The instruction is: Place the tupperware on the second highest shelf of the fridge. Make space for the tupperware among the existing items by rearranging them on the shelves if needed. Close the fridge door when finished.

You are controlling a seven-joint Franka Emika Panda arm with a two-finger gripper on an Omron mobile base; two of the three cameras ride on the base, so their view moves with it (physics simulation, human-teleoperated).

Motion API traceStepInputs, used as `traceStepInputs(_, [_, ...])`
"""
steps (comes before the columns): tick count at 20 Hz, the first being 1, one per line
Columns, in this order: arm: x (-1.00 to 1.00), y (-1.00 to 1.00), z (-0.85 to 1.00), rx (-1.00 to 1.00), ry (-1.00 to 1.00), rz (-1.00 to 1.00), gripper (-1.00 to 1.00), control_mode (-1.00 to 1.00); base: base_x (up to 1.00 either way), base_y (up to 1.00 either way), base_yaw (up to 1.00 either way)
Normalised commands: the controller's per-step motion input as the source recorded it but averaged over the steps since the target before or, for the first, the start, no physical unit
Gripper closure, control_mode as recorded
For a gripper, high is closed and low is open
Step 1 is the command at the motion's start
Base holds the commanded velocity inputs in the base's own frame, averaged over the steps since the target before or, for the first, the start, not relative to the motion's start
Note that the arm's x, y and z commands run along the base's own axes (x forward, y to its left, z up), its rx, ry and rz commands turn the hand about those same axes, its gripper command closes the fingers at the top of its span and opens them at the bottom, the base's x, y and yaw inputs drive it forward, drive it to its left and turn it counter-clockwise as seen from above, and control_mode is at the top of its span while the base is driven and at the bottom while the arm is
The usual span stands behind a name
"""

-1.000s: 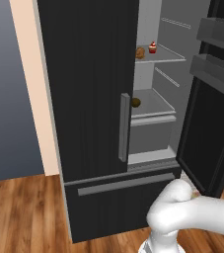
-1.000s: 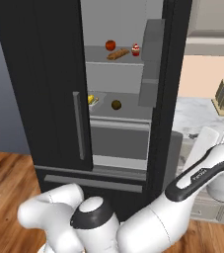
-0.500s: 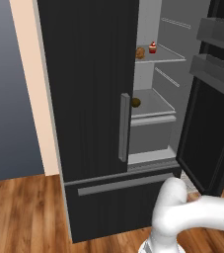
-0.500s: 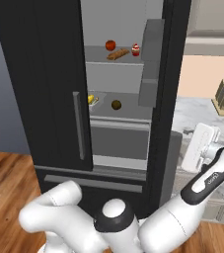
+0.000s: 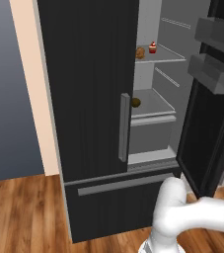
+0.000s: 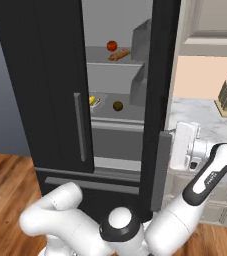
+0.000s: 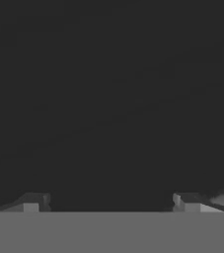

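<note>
The tupperware [image 6: 93, 100], a small clear rigid box, likely light and slick, best taken across its short sides, sits on the thick-edged grey shelf [image 6: 116, 120] left of a round brownish fruit [image 6: 117, 106], while the gripper [image 7: 111, 200], jaws spread wide and empty, faces the matte black fridge door [image 6: 161, 100].

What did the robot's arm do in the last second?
The arm swung its claw up against the outer face of the open fridge door, jaws wide open, holding nothing. The tupperware, tomato and bread roll stayed on their shelves.
</note>
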Motion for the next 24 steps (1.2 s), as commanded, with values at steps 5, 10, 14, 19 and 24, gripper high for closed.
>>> traceStepInputs(5, [0.00, 1.00, 0.07, -0.02, -0.27, -0.01, -1.00, -1.00, 0.00, 0.00, 0.00])
traceStepInputs(10, [0.01, 1.00, 0.00, -0.14, -0.06, -0.41, -1.00, -1.00, 0.00, 0.00, 0.00])
traceStepInputs(14, [0.14, 0.90, 0.00, -0.16, 0.00, -0.66, -1.00, -1.00, 0.00, 0.00, 0.00])
traceStepInputs(19, [0.49, 0.55, 0.34, -0.15, 0.03, -0.55, -1.00, -1.00, 0.00, 0.00, 0.00])
traceStepInputs(24, [0.65, 0.06, 0.49, -0.01, 0.01, -0.17, -1.00, -1.00, 0.00, 0.00, 0.00])
